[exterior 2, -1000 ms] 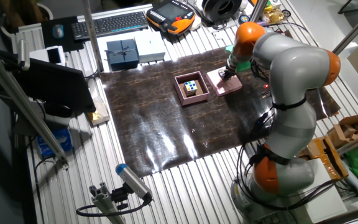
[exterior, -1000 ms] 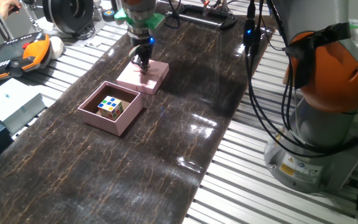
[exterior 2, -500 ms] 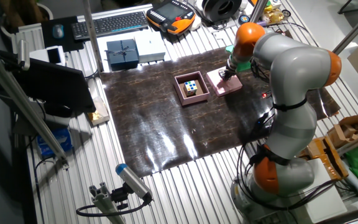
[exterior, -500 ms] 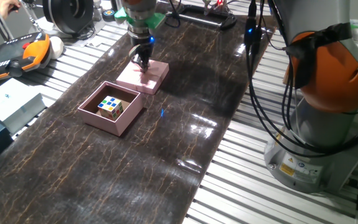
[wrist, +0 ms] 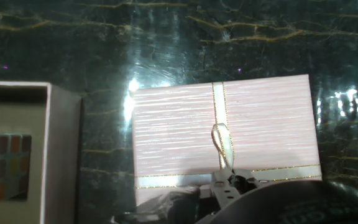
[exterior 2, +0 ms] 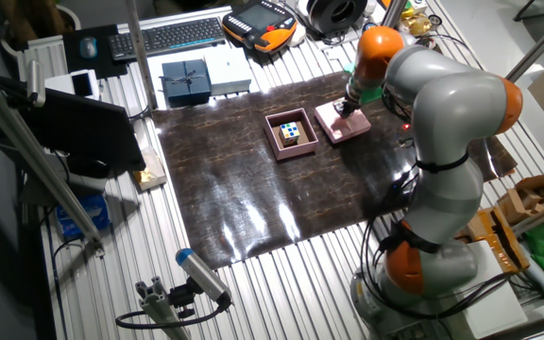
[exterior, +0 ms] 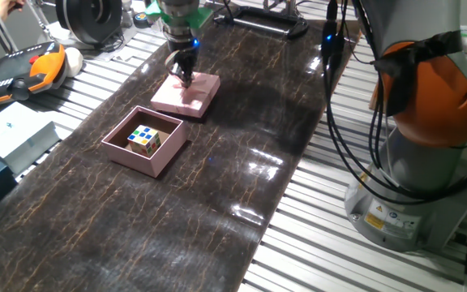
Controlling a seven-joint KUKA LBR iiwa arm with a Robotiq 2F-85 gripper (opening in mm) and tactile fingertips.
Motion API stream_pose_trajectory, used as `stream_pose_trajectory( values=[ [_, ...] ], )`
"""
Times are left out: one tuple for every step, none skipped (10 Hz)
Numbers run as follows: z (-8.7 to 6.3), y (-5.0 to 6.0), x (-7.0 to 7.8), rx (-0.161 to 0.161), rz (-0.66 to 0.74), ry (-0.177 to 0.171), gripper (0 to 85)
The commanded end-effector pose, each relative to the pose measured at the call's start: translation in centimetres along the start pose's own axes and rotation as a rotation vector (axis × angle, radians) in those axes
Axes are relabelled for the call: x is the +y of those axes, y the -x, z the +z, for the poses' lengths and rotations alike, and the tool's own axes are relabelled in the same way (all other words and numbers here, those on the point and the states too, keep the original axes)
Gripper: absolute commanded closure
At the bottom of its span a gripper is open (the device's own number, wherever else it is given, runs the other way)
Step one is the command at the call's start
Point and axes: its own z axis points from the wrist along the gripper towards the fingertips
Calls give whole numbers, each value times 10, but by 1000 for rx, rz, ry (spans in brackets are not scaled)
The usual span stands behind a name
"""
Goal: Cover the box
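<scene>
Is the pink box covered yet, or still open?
Still open. The box shows its dark lining and a colored cube inside. The lid sits beside it, held at the ribbon loop by the end effector.

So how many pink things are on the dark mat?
2. The open box with a colourful cube inside sits near the mat's middle. The lid lies beside it, under the hand. Nothing else pink shows.

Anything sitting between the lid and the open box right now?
Nothing: only a bare strip of dark mat separates the lid from the box, clearest in the hand view.
</scene>
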Motion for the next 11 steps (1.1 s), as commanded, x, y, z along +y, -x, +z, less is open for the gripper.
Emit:
stream_pose_trajectory(
  values=[
    [-6, 0, 0, -3, 2, 0, 843],
    [-15, -1, 1, -9, 7, -2, 843],
    [-29, 0, 2, -15, 9, -5, 843],
    [-38, 0, 4, -23, 15, -10, 843],
    [-47, 0, 7, -24, 19, -12, 843],
    [-54, 0, 13, -24, 29, -8, 843],
    [-60, -1, 21, -23, 41, -8, 843],
    [-65, -1, 27, -24, 47, -11, 843],
    [-69, 0, 34, -26, 50, -11, 843],
    [-73, 1, 41, -26, 54, -14, 843],
    [-75, 1, 49, -26, 55, -17, 843]
  ],
)
